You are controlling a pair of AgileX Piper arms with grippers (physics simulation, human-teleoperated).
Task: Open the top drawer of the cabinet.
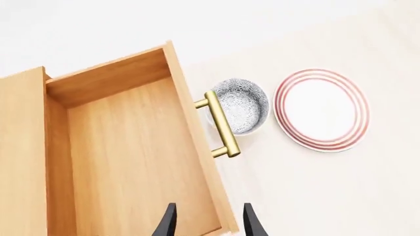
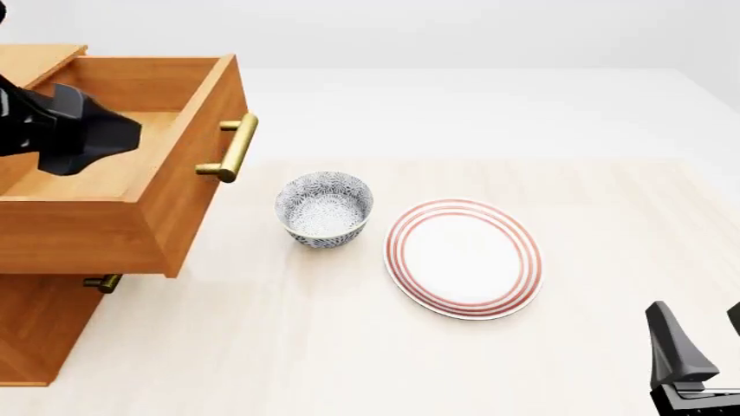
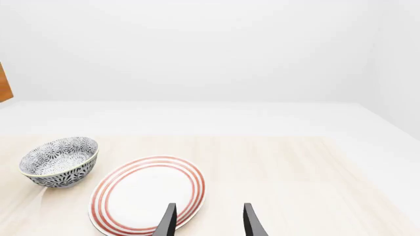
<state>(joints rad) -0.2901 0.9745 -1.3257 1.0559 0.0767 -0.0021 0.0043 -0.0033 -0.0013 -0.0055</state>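
Top drawer point(image 2: 121, 186) is pulled well out of the cabinet point(image 2: 41, 325) at the far left of the table point(image 2: 347, 347), and its inside shows bare wood. Its brass handle point(image 2: 235, 147) faces right, toward the bowl point(image 2: 325, 208). A second brass handle point(image 2: 102, 282) on a lower drawer peeks out beneath the open drawer's front.

Left gripper point(image 1: 208, 223) hangs above the open drawer: in the left wrist view its two dark fingers are spread apart with nothing between them, one over the drawer floor and one past the front panel. It touches neither the handle nor the wood. In the front view only the arm's dark body shows over the drawer.

Right gripper point(image 3: 208, 221) sits low at the near right corner of the table, well apart from the cabinet. Its fingers are also parted and empty, pointing toward the plate point(image 2: 464, 257).

The patterned bowl stands upright just right of the drawer handle, not touching it. The red-ringed white plate lies flat to the right of the bowl and a little nearer, close to it with a small gap.
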